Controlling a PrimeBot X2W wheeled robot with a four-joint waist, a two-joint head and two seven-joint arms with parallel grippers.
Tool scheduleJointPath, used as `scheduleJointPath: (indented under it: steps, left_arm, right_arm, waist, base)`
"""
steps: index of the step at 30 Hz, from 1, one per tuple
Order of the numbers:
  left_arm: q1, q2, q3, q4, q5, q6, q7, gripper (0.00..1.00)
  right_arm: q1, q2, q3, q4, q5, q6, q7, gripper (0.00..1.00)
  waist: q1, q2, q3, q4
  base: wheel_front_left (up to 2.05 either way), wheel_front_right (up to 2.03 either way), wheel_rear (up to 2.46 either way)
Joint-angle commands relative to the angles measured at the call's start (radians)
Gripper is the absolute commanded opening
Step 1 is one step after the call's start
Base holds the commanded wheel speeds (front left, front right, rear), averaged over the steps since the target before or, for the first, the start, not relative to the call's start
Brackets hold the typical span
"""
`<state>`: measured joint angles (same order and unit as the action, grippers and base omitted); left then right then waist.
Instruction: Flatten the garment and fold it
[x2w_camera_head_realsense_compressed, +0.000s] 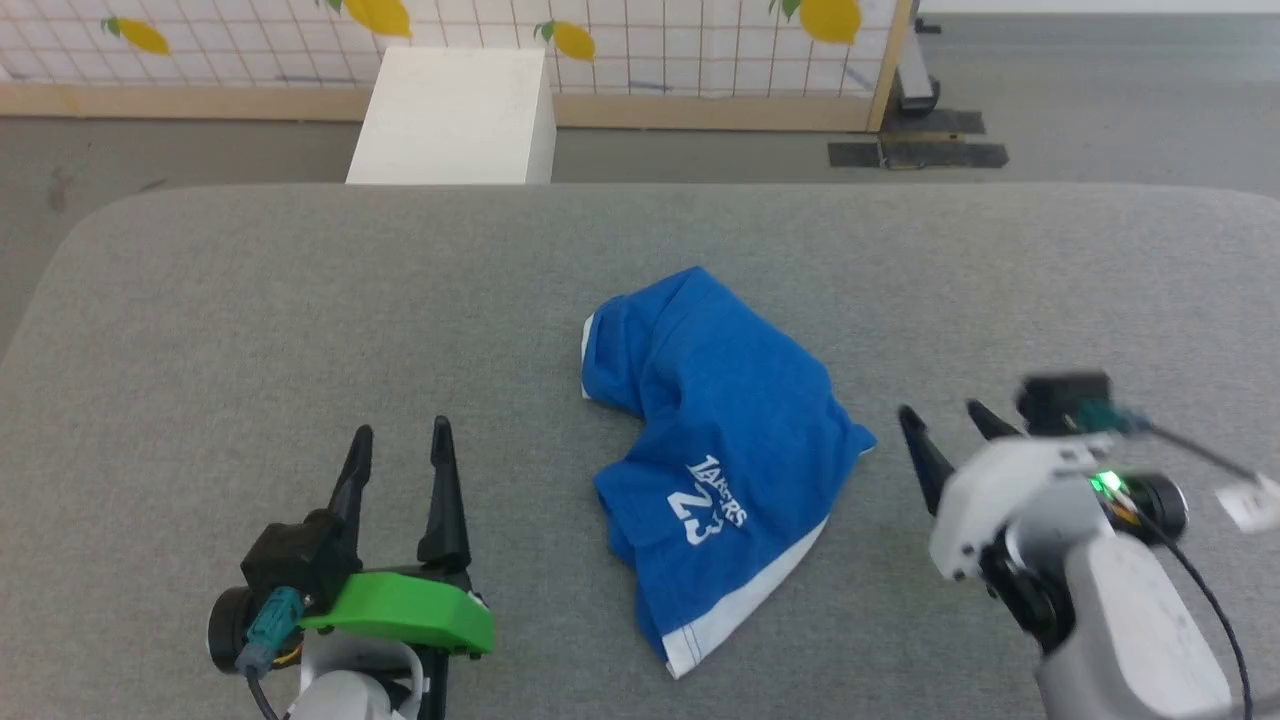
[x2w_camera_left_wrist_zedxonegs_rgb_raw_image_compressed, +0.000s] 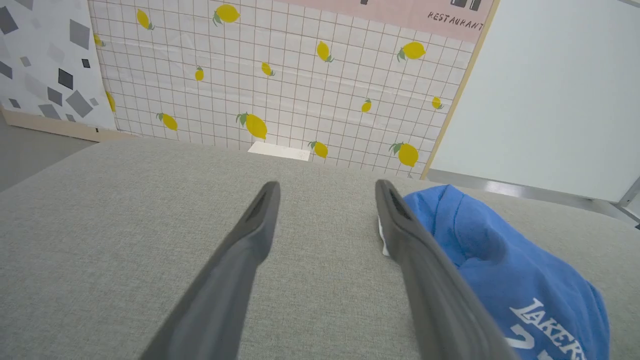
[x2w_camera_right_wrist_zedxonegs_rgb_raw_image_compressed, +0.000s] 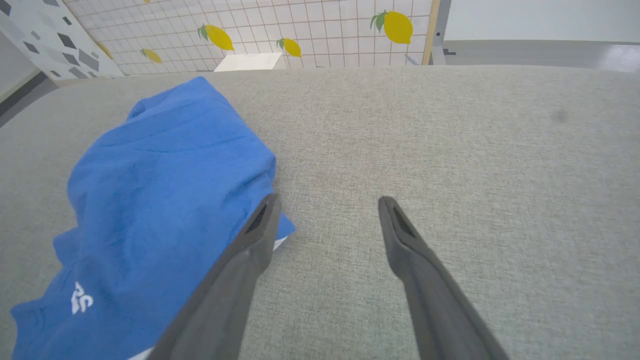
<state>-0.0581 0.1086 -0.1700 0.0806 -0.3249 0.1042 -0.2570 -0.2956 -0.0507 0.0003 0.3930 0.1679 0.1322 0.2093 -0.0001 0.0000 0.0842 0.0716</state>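
The garment (x2w_camera_head_realsense_compressed: 715, 450), royal blue shorts with white trim and a white "LAKERS 23" print, lies crumpled in a heap in the middle of the grey table (x2w_camera_head_realsense_compressed: 200, 330). My left gripper (x2w_camera_head_realsense_compressed: 400, 435) rests open to its left, apart from the cloth, nothing between its fingers. My right gripper (x2w_camera_head_realsense_compressed: 945, 415) stands open just right of the heap, also empty. In the left wrist view the garment (x2w_camera_left_wrist_zedxonegs_rgb_raw_image_compressed: 500, 270) bulges beside and behind my right-hand finger (x2w_camera_left_wrist_zedxonegs_rgb_raw_image_compressed: 400, 225). In the right wrist view the garment (x2w_camera_right_wrist_zedxonegs_rgb_raw_image_compressed: 160, 200) lies left of my gripper (x2w_camera_right_wrist_zedxonegs_rgb_raw_image_compressed: 327, 202), its edge behind the left finger (x2w_camera_right_wrist_zedxonegs_rgb_raw_image_compressed: 255, 235).
A white box (x2w_camera_head_realsense_compressed: 455, 105) stands on the floor beyond the table's far edge, before a lemon-print tiled partition (x2w_camera_head_realsense_compressed: 600, 40). Bare grey tabletop surrounds the heap on all sides.
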Motion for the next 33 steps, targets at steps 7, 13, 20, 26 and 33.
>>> scheduleJointPath:
  steps: [7,13,20,26,33]
  left_arm:
    - [-0.019,-0.037,-0.004,-0.025,0.047,-0.035,-0.005,1.0]
    - [-0.024,-0.051,0.001,-0.012,0.048,-0.047,-0.005,1.0]
    - [-0.003,-0.056,0.02,0.005,0.044,-0.059,-0.005,1.0]
    - [0.0,-0.058,0.022,0.008,0.039,-0.068,-0.005,1.0]
    - [0.013,-0.058,0.009,0.021,0.012,-0.065,-0.005,1.0]
  right_arm:
    - [-0.192,-0.011,0.097,0.127,-0.096,-0.002,0.324,1.0]
    - [-0.217,-0.027,0.169,0.203,-0.078,-0.002,0.394,1.0]
    - [-0.233,-0.069,0.148,0.183,-0.002,-0.002,0.292,0.0]
    - [-0.214,-0.128,-0.065,0.082,-0.012,-0.002,0.206,0.0]
    - [0.002,-0.058,-0.283,-0.009,-0.073,-0.002,0.309,0.0]
  waist:
    - [0.0001,0.0,0.097,0.078]
    - [0.0001,0.0,0.129,0.114]
    - [0.0001,0.0,0.094,0.096]
    - [0.0001,0.0,0.054,0.072]
    - [0.0001,0.0,0.035,0.045]
  base:
    - [0.0,0.0,0.0]
    - [0.0,0.0,0.0]
    - [0.0,0.0,0.0]
    - [0.0,0.0,0.0]
    - [0.0,0.0,0.0]
